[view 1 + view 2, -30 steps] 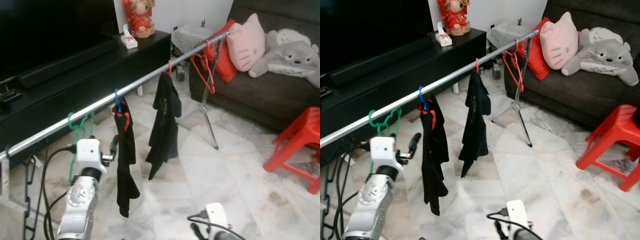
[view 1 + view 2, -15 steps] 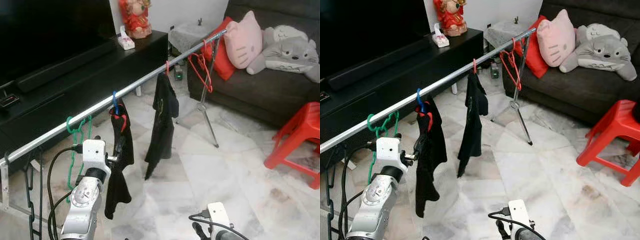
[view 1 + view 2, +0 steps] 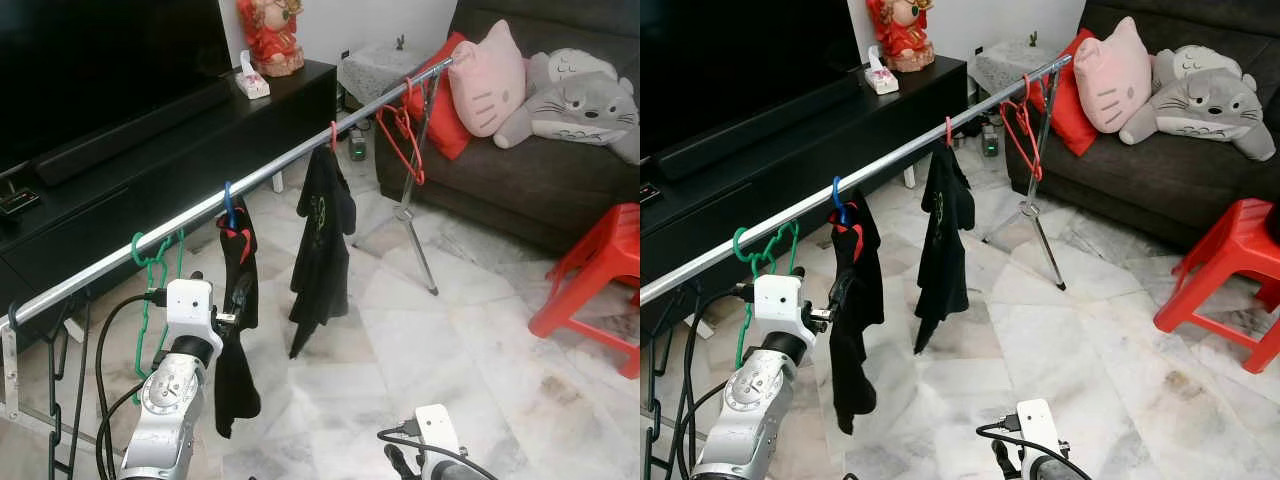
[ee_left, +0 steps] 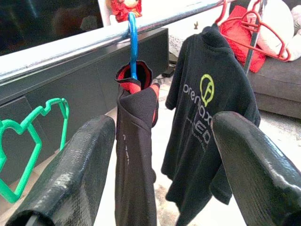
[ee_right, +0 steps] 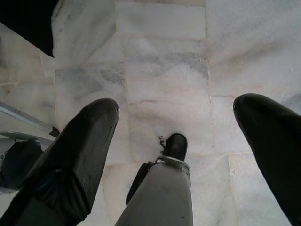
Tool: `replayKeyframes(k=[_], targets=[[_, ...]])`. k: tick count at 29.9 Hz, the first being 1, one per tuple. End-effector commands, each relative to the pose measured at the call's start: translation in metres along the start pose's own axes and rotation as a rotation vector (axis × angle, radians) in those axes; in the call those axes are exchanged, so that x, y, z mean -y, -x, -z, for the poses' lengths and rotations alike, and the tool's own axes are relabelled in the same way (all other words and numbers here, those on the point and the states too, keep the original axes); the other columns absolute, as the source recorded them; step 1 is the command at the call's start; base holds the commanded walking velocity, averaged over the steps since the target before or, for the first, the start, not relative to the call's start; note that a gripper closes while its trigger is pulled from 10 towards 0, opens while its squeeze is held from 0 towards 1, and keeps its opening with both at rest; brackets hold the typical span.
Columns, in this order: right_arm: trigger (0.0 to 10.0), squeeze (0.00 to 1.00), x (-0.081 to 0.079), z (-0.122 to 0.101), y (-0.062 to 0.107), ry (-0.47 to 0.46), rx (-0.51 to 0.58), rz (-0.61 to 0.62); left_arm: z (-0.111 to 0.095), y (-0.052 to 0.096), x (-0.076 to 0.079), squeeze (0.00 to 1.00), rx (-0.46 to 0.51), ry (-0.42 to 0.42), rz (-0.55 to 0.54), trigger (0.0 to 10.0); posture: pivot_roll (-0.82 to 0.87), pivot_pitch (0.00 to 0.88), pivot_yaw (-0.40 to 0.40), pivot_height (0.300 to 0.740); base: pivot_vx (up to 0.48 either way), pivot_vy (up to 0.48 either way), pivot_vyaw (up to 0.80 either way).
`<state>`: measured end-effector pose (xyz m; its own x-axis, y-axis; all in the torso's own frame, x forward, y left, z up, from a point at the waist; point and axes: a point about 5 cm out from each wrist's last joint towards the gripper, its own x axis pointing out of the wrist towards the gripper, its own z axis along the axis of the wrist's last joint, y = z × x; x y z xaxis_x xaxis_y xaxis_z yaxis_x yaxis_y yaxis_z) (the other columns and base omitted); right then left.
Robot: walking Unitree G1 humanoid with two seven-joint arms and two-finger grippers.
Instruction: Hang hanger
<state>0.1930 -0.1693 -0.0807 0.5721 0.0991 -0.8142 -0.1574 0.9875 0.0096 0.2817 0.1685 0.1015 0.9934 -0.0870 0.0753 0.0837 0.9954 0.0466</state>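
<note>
Marble floor (image 3: 430, 340) runs from the black TV counter (image 3: 150, 160) at far left to a dark sofa (image 3: 560, 190) at far right, and a steel drying rail (image 3: 290, 165) crosses the room on a slant. On the rail, near to far, hang an empty green hanger (image 3: 150, 262), a blue hanger (image 4: 132, 44) carrying a black garment with red lining (image 4: 134, 155), a black T-shirt (image 3: 943, 235) on a red hook, and a pair of bare red hangers (image 3: 405, 135).

Left pincer (image 4: 162, 165) is raised just in front of the black garment with its fingers apart and nothing between them; the blue hanger's hook sits over the rail. Right pincer (image 5: 183, 141) hangs low over the floor, fingers spread and empty.

My judgement of the risk: the garment drapes close to the left fingers (image 4: 70, 179), so a sideways pull-back could snag the cloth and drag the blue hook off or along the rail. A bump on the rail could also set the neighbouring T-shirt swinging, or rock the tripod stand (image 3: 415, 225).

No bin, basket or other container is in sight.
</note>
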Motion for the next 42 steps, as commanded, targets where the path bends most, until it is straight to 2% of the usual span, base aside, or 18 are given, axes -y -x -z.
replayKeyframes(k=[1, 31, 42], targets=[[10.0, 0.00, -0.001, 0.000, 0.000, -0.001, 0.002, -0.004, 0.000, 0.002, 0.001, 0.00, -0.009, -0.024, 0.027, 10.0, -0.10, 0.000, 0.042, 0.740, 0.262, 0.000, 0.00], [10.0, 0.00, -0.001, 0.000, 0.000, 0.002, 0.000, -0.007, 0.002, 0.003, 0.008, 0.00, -0.025, -0.047, 0.092, 10.0, -0.10, 0.000, 0.042, 0.740, 0.323, 0.000, 0.00], [10.0, 0.00, -0.002, 0.000, 0.000, 0.001, -0.001, -0.008, 0.011, 0.011, 0.008, 0.00, -0.082, -0.137, 0.158, 10.0, -0.10, 0.000, 0.042, 0.740, 0.110, 0.000, 0.00]])
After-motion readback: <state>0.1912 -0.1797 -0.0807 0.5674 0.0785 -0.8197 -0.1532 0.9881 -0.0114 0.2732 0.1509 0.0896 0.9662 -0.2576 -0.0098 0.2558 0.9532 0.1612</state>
